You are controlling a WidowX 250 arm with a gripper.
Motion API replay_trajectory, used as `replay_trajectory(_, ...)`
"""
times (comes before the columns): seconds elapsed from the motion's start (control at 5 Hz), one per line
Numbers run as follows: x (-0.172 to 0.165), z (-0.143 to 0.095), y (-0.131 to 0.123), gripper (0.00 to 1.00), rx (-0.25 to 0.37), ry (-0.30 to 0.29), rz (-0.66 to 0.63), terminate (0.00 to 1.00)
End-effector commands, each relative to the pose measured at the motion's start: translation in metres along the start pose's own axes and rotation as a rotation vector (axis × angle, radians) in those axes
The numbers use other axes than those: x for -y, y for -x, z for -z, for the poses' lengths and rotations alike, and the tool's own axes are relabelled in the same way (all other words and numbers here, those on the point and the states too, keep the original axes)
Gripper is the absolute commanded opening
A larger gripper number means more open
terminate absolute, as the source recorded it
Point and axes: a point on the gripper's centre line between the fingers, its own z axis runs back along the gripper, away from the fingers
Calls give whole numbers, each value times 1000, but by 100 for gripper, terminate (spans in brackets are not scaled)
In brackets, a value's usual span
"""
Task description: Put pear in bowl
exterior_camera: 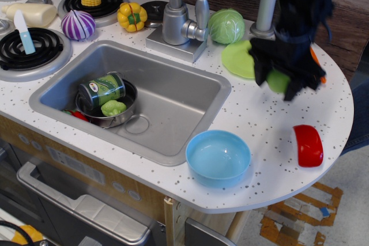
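The pear [278,81] is a small smooth light-green fruit, held between the black fingers of my gripper [280,84] and lifted just above the white speckled counter at the right. The gripper is shut on it and blurred by motion. The light-blue bowl [218,156] stands empty near the counter's front edge, below and to the left of the gripper, apart from it.
A lime-green plate [239,59] lies just left of the gripper, a veined green cabbage [226,26] behind it. A red piece [308,144] lies at the right front. The sink [173,93] holds a steel pot [109,113] with a can and a lumpy green piece. A faucet [174,18] stands behind.
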Motion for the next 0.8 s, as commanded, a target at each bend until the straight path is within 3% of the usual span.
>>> replay_trajectory(0.0, -16, -49, 38, 0, -14, -23, -63, 0)
replay_trajectory(0.2, -15, -53, 67, 0, -51, -7, -75, 0)
replay_trajectory(0.4, -3, -43, 86, 0, -39, 11, -97, 0)
replay_trajectory(0.6, 4, -33, 92, 0, -48, 18, -80, 0)
